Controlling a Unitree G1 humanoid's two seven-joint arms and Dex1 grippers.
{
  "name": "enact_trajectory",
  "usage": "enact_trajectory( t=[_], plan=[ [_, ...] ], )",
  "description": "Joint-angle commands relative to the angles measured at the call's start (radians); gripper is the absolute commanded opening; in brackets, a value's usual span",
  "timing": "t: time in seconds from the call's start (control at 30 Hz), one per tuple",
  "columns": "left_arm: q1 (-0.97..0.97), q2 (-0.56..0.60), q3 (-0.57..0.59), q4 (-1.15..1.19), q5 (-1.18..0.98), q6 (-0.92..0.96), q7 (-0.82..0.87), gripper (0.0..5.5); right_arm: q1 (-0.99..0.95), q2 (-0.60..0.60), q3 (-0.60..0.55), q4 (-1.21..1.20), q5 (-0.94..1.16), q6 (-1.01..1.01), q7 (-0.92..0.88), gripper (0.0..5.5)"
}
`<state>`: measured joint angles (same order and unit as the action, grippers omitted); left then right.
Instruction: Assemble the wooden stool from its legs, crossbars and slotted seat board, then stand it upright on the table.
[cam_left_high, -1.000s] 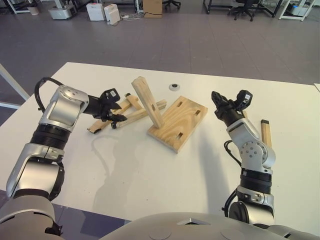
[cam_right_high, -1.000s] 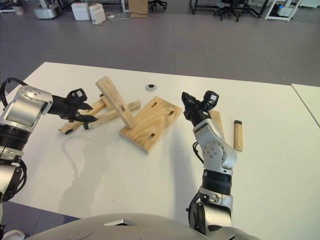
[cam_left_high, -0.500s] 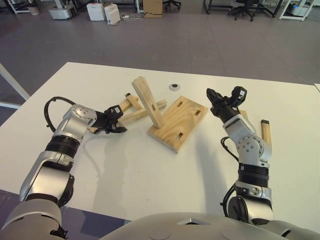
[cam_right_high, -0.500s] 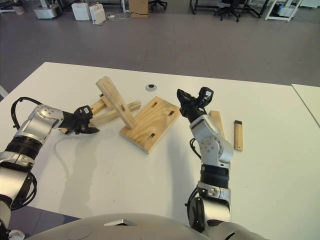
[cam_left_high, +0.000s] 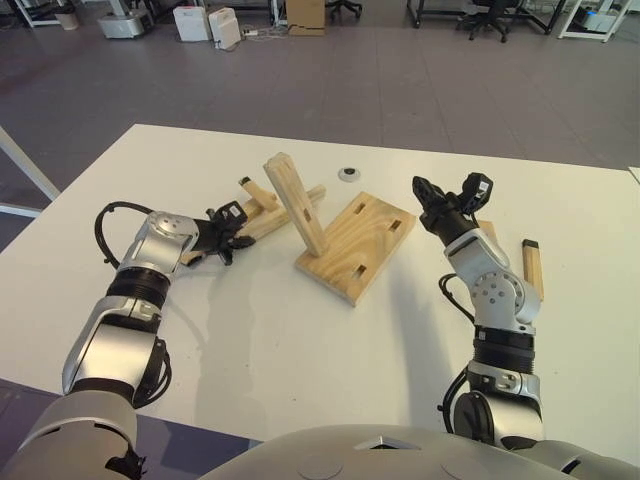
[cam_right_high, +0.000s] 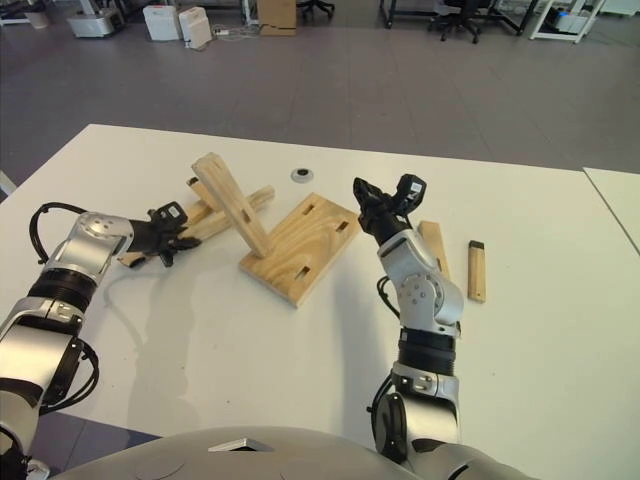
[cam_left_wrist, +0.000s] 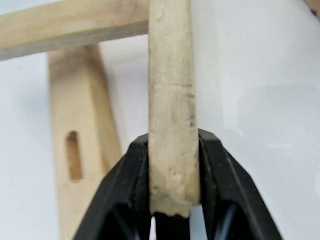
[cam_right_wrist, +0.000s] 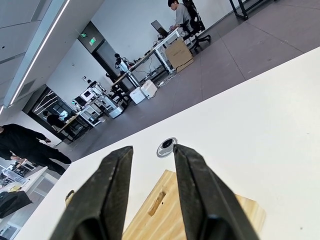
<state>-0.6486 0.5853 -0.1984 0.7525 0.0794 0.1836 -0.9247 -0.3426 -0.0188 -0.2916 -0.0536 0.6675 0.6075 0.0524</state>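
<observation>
Seat board (cam_left_high: 357, 246) lies just right of centre in the head views, set diagonally on the white surface (cam_left_high: 300, 370), with slots showing in its face. One leg (cam_left_high: 296, 203) rises from the board's left edge and leans toward the upper left of the frame. Left of that leg, a loose cluster of wooden pieces (cam_left_high: 283, 208) lies crossed on the surface.

The left claw (cam_left_high: 230, 234) is at the left-centre of the frame, down at that cluster and clamped on the end of a leg (cam_left_wrist: 171, 100). In the left wrist view its black fingers (cam_left_wrist: 222, 175) press both sides of the leg. A slotted leg (cam_left_wrist: 80, 145) lies beside it and a pale bar (cam_left_wrist: 70, 30) crosses beyond.

The right claw (cam_left_high: 432, 197) hangs above the surface to the right of the board and apart from it, fingers parted and holding nothing. Toward the right edge of the frame two more pieces lie flat: one strip (cam_right_high: 434, 245) partly hidden by the arm, and a second strip (cam_left_high: 533, 268) nearer the edge. A small round fitting (cam_left_high: 348, 174) sits in the surface above the board.
</observation>
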Motion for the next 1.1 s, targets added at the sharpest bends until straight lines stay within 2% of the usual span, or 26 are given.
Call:
enact_trajectory(
  t=[0.03, 0.23, 0.33, 0.47, 0.63, 0.87, 1.1],
  plan=[
    [0.061, 0.021, 0.105, -0.153, -0.072, 0.004, 0.050, 1.03, -0.022, -0.011, -0.009, -0.005, 0.006, 0.008, -0.011, 1.51],
    [0.039, 0.082, 0.209, -0.354, -0.108, -0.007, 0.086, 1.03, -0.034, -0.005, -0.036, -0.041, 0.044, 0.023, -0.027, 1.51],
    [-0.053, 0.107, 0.270, -0.377, -0.141, -0.080, 0.103, 1.03, -0.124, -0.008, -0.073, -0.097, 0.187, 0.074, -0.027, 1.51],
    [-0.138, 0.078, 0.318, -0.474, -0.215, -0.167, 0.108, 1.03, -0.329, 0.015, -0.101, -0.155, 0.511, 0.144, -0.059, 2.31],
    [-0.093, 0.025, 0.278, -0.666, -0.253, -0.141, 0.120, 1.03, -0.516, 0.066, -0.106, -0.110, 0.781, 0.097, -0.160, 3.35],
    [-0.068, 0.002, 0.256, -0.806, -0.336, 0.001, 0.100, 1.03, -0.518, 0.032, -0.036, -0.131, 0.757, 0.060, -0.133, 4.86],
    [-0.026, 0.019, 0.236, -0.903, -0.384, 0.117, 0.090, 1.03, -0.512, -0.027, 0.063, -0.161, 0.597, 0.032, -0.046, 4.90]
  ],
)
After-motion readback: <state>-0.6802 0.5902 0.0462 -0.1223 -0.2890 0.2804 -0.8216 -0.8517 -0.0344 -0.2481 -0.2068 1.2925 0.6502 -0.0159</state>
